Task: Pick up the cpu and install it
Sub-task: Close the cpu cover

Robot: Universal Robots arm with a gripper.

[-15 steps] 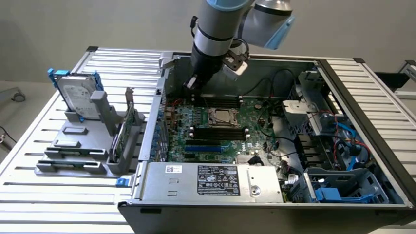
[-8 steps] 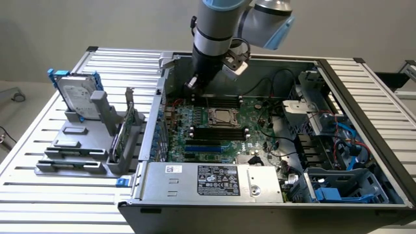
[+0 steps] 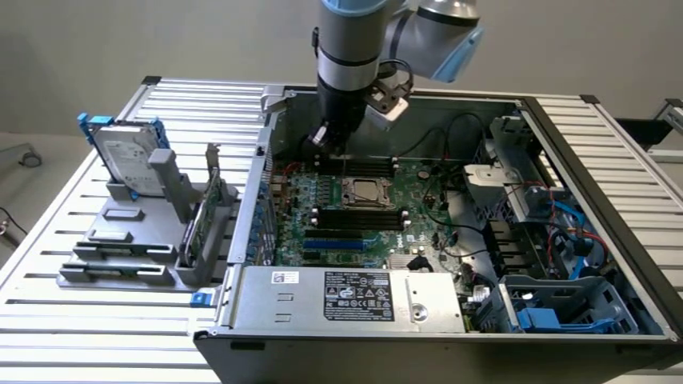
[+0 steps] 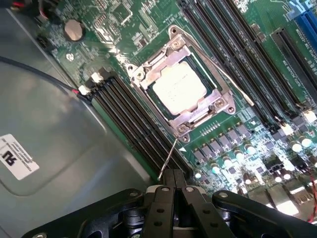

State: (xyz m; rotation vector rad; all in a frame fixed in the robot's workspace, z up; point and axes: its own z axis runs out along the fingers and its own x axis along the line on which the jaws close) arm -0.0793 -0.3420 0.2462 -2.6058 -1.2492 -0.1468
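My hand (image 4: pixel 174 191) is pinched fully shut and holds nothing, poised over the motherboard (image 3: pixel 369 210) at the near memory slots (image 4: pixel 133 121), while the cpu (image 4: pixel 177 89) lies flat in its socket (image 4: pixel 181 82) just ahead of my fingertips, 1 square chip inside the metal frame.

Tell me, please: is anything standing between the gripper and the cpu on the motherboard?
Yes, the socket's thin metal lever. The gripper is shut, holding nothing, above the black memory slots beside the socket. The cpu lies in the socket under its metal frame, top uncovered.
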